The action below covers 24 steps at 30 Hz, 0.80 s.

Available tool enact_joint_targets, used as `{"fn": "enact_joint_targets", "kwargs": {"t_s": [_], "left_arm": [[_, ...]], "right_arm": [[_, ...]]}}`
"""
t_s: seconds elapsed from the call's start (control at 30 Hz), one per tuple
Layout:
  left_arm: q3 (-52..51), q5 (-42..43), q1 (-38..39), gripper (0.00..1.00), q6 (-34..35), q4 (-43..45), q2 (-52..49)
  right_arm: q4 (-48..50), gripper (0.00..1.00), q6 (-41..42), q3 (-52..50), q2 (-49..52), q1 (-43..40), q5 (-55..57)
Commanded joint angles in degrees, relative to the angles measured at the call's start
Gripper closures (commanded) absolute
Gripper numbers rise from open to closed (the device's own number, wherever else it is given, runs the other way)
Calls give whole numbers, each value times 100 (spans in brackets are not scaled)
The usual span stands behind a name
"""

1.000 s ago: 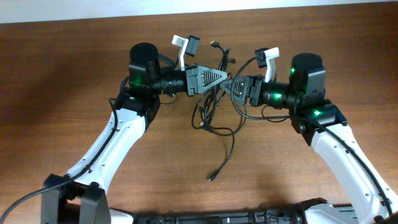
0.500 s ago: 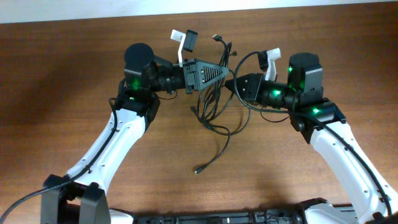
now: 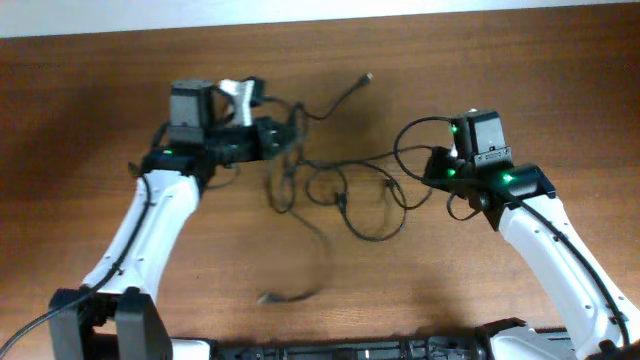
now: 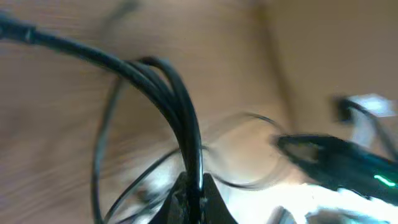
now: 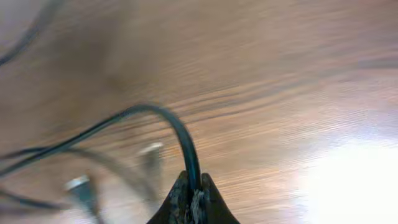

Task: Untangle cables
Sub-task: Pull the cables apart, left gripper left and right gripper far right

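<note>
A brown wood-grain desk (image 3: 80,220) fills the overhead view, with both arms reaching in from the near edge and spread well apart. The cables (image 3: 340,200) lie between them as a slack web of thin black loops at the centre of the desk. One free plug end (image 3: 366,77) trails off toward the far side. Another end (image 3: 272,297) lies near the front edge, too blurred to tell what sort it is.

The left gripper (image 3: 283,138) is pinched tight on a bundle. Its wrist camera shows the fingers closed on what looks like two or three strands bent over together (image 4: 186,134), though motion blur makes the count uncertain. The right gripper (image 3: 432,168) is likewise clamped, on a single strand that arches up out of its tips (image 5: 186,149). From above, a loop stands up just beside that gripper.

Holding the knot from opposite sides looks deliberate. With each gripper fixed on a different part, spreading the arms would draw the loops out flat and show where the strands cross. The centre is loosened but not yet separated, since several loops overlap there, so the task seems only partly done. The multi-strand hold on the left risks dragging the cords along together rather than freeing one.
</note>
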<state>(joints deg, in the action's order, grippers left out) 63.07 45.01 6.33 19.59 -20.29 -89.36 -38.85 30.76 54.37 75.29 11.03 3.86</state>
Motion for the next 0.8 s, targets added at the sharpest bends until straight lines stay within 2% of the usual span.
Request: {"fn": "enact_joint_targets", "kwargs": {"t_s": [0.0, 0.2, 0.33, 0.6, 0.77], "left_arm": [[31, -1488, -922, 100, -605, -413, 109], [31, -1484, -2057, 100, -603, -695, 109], [31, -1488, -2308, 100, -605, -833, 109], [31, -1523, -2369, 100, -601, -874, 109], [31, -1530, -2293, 100, -603, -901, 109]], "right_arm": [[-149, 96, -140, -2, 0, -28, 2041], [-188, 96, -138, -2, -245, -28, 3091], [-205, 96, -4, -2, -476, -153, 3283], [-146, 96, 120, -2, -1097, -1495, 3265], [503, 96, 118, -2, -1545, -2428, 3287]]}}
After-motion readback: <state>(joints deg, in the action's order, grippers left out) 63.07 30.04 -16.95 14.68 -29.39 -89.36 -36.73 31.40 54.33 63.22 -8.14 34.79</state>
